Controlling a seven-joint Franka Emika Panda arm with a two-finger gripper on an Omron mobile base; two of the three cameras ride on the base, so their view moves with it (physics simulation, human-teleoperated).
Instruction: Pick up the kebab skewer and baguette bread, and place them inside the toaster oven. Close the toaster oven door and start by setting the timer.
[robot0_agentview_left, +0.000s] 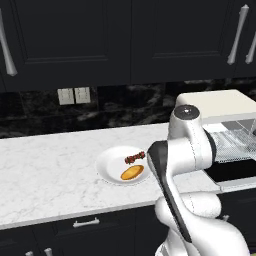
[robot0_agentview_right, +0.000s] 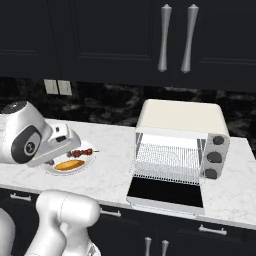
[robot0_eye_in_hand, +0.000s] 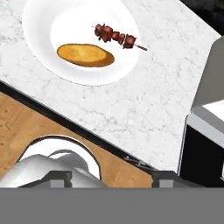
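A white plate (robot0_agentview_left: 107, 167) on the marble counter holds the kebab skewer (robot0_agentview_left: 135, 158) and, just in front of it, the golden baguette bread (robot0_agentview_left: 132, 173). In the hand view the kebab skewer (robot0_eye_in_hand: 116, 36) and the baguette bread (robot0_eye_in_hand: 85, 54) lie side by side near the top. My gripper (robot0_eye_in_hand: 112, 178) hovers over the counter's front edge, short of the plate, open, with nothing between its fingertips (robot0_eye_in_hand: 59, 177). To the right stands the toaster oven (robot0_agentview_right: 180, 120). The toaster oven door (robot0_agentview_right: 165, 192) is folded down flat and the wire rack (robot0_agentview_right: 167, 160) shows inside.
Three round knobs (robot0_agentview_right: 215, 156) sit on the oven's right face. Dark cabinets with silver handles (robot0_agentview_right: 164, 37) hang above. A black stone backsplash carries wall outlets (robot0_agentview_left: 74, 95). Bare marble counter (robot0_agentview_left: 45, 170) stretches left of the plate. My own arm (robot0_agentview_left: 175, 160) hides part of the counter.
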